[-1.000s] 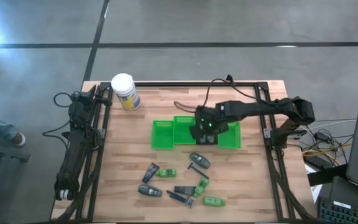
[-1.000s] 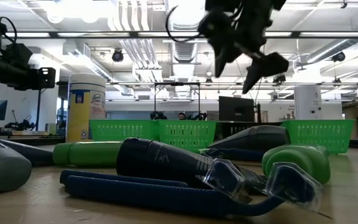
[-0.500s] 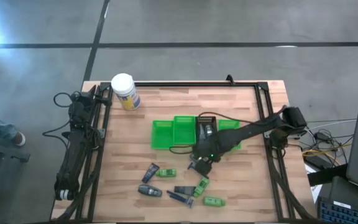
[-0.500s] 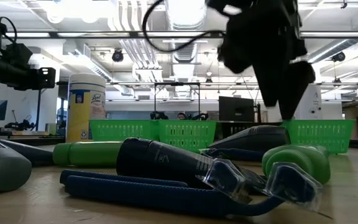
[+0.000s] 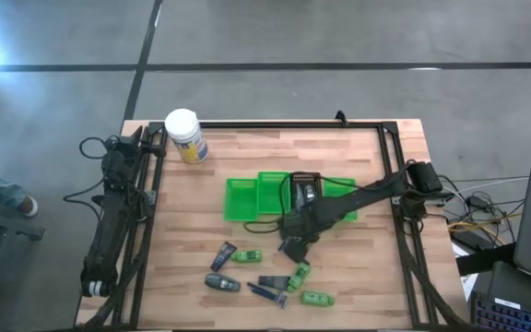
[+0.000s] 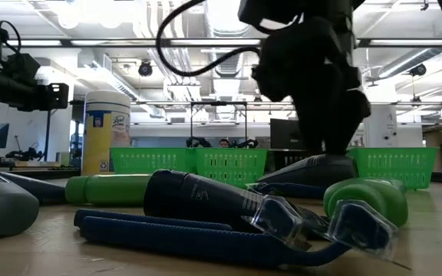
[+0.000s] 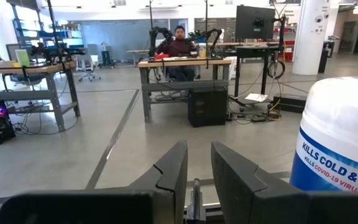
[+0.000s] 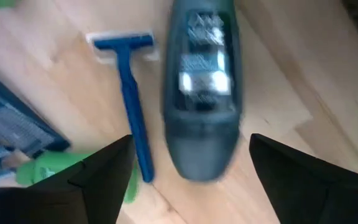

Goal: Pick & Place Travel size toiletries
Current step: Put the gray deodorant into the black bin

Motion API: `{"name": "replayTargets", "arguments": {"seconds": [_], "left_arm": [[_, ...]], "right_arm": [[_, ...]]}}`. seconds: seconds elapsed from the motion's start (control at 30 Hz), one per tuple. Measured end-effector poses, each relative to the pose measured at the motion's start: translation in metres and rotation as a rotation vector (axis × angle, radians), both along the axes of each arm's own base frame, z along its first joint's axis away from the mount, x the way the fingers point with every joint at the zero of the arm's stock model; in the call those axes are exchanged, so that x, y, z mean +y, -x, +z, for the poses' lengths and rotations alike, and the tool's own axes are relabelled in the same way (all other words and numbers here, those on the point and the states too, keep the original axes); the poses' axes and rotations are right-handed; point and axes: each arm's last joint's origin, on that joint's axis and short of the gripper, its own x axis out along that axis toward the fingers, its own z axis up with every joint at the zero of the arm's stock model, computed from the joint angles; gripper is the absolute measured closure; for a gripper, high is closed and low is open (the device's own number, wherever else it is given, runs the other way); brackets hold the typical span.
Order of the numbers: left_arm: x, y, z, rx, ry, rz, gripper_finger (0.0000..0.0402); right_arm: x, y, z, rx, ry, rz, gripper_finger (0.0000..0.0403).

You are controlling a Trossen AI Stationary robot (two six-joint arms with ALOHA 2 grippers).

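- Under the right claw (image 8: 185, 163), close below: a dark grey bottle (image 8: 202, 93) lying flat on the table (image 8: 278, 81). Fingers (image 8: 104, 180) spread wide, one on each side of the bottle's end, nothing held.
- Bottle's long axis runs straight away from the wrist camera, between the two fingers; broad rounded end nearest the claw, label face up. Seen from above, the right claw (image 5: 290, 245) covers it, so its heading on the table cannot be read there.
- Just beside the bottle, roughly parallel: a blue razor (image 8: 132, 112), head at the far end, handle toward the claw. A green bottle (image 8: 42, 173) lies by the handle's near end.
- Step in hand, as I judge it: reach for a pick, claw low over the grey bottle, not yet gripping.
- Next move calls for a short drop and a squeeze across the bottle's width. Finger on the razor side has little room; it could catch the handle.
- Farther toward the front edge: rest of the toiletries (image 5: 264, 277), loosely scattered, pointing every which way.
- Behind the claw: row of green bins (image 5: 247, 198) and a black one, the black one the likely drop place; the arm hides part of it.
- Far corner: white canister (image 5: 185, 136), upright.
- Left arm parked along the table's left edge; left claw (image 7: 197, 180) slightly parted, holding nothing.
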Motion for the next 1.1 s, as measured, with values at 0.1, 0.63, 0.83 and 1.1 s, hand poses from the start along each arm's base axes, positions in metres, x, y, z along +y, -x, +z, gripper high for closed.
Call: {"name": "replayTargets", "arguments": {"seconds": [0.1,0.63,0.83,1.1], "left_arm": [[0.0,0.0,0.0,0.0,0.0,0.0,0.0323],[0.0,0.0,-0.001,0.001,0.006,-0.003,0.0323],[0.0,0.0,0.0,0.0,0.006,-0.003,0.0323],[0.0,0.0,-0.001,0.001,0.006,-0.004,0.0323]], "right_arm": [[-0.001,-0.003,-0.013,0.029,0.008,0.017,0.0067],[-0.003,-0.003,-0.01,0.121,0.163,0.133,0.0212],[-0.007,0.013,0.073,-0.119,0.055,0.048,0.0212],[-0.077,0.047,0.105,-0.189,0.046,-0.585,0.0212]]}}
